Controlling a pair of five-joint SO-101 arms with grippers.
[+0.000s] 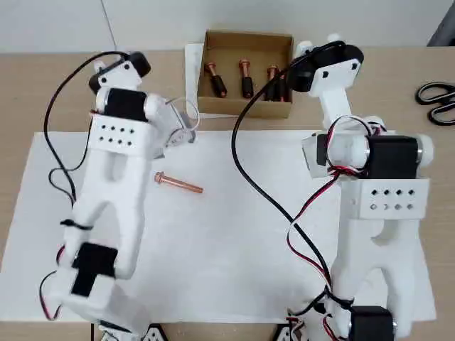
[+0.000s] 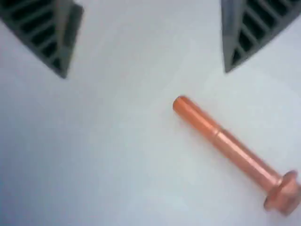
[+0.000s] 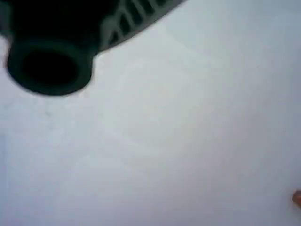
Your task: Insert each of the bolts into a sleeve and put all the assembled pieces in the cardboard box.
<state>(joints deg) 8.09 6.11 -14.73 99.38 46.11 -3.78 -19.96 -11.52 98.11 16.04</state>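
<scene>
Between the left jaws, which are spread wide above the white paper sheet (image 2: 94,169), no contact is made with the task's thing: 1 copper bolt (image 2: 230,148) is recorded lying flat on the sheet just past the jaw tips, touched by neither.

At the right jaws, 1 black sleeve (image 3: 47,68) is pinched and carried clear of the sheet, with its open end facing outward. 1 ribbed jaw is seen beside it.

On the sheet, as seen from above, the loose bolt (image 1: 179,183) is placed near the left arm (image 1: 114,177). Its flanged head is turned toward that arm and its shank is pointed toward the right arm (image 1: 384,199).

Beyond the sheet's far edge, 1 cardboard box (image 1: 249,34) is set on the wooden surface (image 1: 28,85), between the upper ends of the 2 arms. Within it, 4 assembled pieces (image 1: 246,79) are laid side by side, each a copper bolt in a black sleeve. The 3rd and 4th are partly covered by the right arm.

At the surface's right edge, 1 pair of scissors (image 1: 437,99) is laid, well apart from the sheet.
</scene>
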